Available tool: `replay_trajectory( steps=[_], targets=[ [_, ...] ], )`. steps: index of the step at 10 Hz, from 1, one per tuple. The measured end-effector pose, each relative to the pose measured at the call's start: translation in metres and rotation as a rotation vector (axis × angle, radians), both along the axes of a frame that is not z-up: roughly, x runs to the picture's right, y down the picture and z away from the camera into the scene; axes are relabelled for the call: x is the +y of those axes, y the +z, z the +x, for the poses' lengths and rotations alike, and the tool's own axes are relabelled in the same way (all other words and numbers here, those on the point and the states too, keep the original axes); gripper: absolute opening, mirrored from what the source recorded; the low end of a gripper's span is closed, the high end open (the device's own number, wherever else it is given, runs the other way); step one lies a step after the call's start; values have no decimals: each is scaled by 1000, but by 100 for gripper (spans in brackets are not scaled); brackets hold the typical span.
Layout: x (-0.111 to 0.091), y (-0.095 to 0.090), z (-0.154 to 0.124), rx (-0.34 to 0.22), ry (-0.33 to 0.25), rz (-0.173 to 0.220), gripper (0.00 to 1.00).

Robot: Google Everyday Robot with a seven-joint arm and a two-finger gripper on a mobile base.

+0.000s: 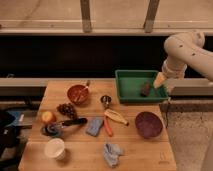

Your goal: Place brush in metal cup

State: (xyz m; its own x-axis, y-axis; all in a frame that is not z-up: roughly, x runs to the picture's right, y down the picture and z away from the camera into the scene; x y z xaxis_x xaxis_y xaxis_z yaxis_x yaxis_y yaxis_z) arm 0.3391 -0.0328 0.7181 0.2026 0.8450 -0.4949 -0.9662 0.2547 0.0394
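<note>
The brush (74,122) lies on the wooden table at the left, its long black handle pointing right and its round dark head (52,129) at the left end. The small metal cup (105,100) stands upright near the table's middle, to the right of and behind the brush. My gripper (160,80) hangs from the white arm at the far right, over the right edge of the green tray (131,75). It is far from both the brush and the cup.
A dark brown block (146,89) lies in the tray. On the table (145,155) are a red bowl (78,94), grapes (66,109), an orange fruit (48,116), a banana (116,116), a carrot (108,127), a blue sponge (94,126), a purple bowl (148,124), a white cup (55,148) and a cloth (112,151).
</note>
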Motion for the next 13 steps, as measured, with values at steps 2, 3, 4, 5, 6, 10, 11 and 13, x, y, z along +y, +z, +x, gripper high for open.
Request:
replay_trajectory(
  steps=[2, 3, 4, 5, 6, 10, 11, 13],
  targets=[
    [-10, -1, -8, -33, -42, 16, 80],
    [-16, 1, -18, -55, -67, 18, 80],
    [-29, 6, -45, -107, -118, 25, 80],
    [-34, 7, -58, -130, -139, 27, 80],
    [-45, 9, -84, -179, -183, 31, 80],
    [-63, 4, -196, -439, -418, 26, 80],
    [-58, -4, -225, -517, -470, 21, 80],
    [-43, -29, -264, -650, -562, 28, 80]
  ],
)
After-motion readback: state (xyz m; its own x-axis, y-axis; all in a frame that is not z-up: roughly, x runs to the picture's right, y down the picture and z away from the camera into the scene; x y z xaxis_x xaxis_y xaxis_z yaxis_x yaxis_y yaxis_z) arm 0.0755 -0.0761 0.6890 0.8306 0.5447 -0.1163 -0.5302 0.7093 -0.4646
